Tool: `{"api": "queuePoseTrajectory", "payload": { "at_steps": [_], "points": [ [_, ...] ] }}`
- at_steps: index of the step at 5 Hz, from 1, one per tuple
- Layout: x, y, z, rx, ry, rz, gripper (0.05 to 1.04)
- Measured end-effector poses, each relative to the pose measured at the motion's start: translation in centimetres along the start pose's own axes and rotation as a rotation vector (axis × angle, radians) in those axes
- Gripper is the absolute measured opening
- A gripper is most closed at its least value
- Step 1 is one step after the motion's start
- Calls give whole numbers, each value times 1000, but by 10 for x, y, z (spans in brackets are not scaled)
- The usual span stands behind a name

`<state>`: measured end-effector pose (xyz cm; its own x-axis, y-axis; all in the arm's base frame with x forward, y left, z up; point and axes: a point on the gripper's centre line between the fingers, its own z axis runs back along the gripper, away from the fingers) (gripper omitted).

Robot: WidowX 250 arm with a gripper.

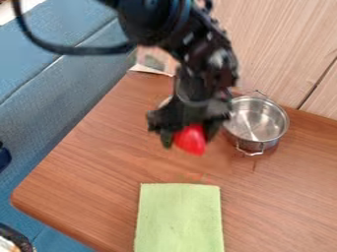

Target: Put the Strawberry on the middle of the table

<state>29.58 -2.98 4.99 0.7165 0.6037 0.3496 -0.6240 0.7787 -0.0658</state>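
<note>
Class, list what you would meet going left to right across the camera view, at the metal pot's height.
Blue padded seat → strawberry, held in the black gripper → metal pot.

glossy metal pot (pixel 255 118), matt cloth (pixel 179 216)

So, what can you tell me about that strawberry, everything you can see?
The strawberry is bright red and looks smooth and slightly shiny, perhaps plastic. It narrows toward a rounded lower end. The black gripper holds it between its two fingers, above the brown wooden table, beyond the near green cloth and left of the metal pot in the picture. Its top is hidden, so I can't tell whether it has leaves.
</note>
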Motion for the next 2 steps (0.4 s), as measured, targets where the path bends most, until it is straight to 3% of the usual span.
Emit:
{"api": "queuePoseTrajectory", "payload": {
  "at_steps": [1, 2],
  "points": [
    [26, -3, -24, -2, 9, 49, 817],
    [22, -2, -51, 31, 58, 38, 817]
  ]
}}
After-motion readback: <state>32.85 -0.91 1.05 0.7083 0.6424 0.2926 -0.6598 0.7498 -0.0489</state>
